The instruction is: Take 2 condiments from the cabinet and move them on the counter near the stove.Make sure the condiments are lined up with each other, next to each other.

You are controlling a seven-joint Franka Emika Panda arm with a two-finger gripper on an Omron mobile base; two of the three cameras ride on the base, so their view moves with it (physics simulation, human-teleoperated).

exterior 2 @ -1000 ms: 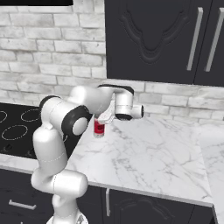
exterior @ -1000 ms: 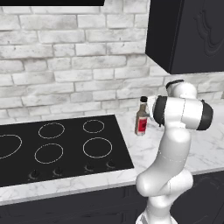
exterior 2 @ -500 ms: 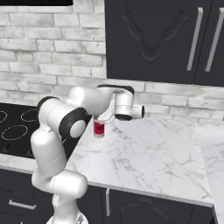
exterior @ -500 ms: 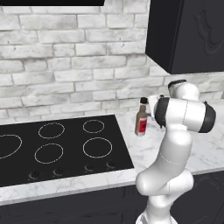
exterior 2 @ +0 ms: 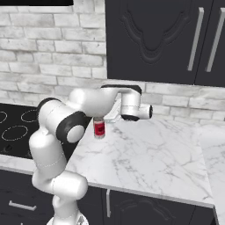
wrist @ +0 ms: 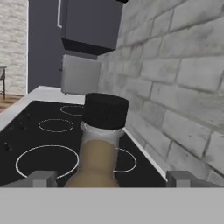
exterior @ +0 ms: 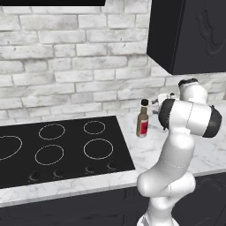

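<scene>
Gripper [wrist: 109,178] spread wide, gripping nothing, I see; amber bottle [exterior: 142,118], red label unreadable, center frame beside stove [exterior: 57,145].

An amber-brown bottle [exterior: 142,124] with a black cap and red label stands upright on the marble counter [exterior: 145,152], just beside the black stove's [exterior: 62,148] right edge, with the white arm [exterior: 187,117] close on its right

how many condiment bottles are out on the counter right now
1: the amber bottle stands upright on the marble counter just right of the stove. A second may be hidden.
</scene>
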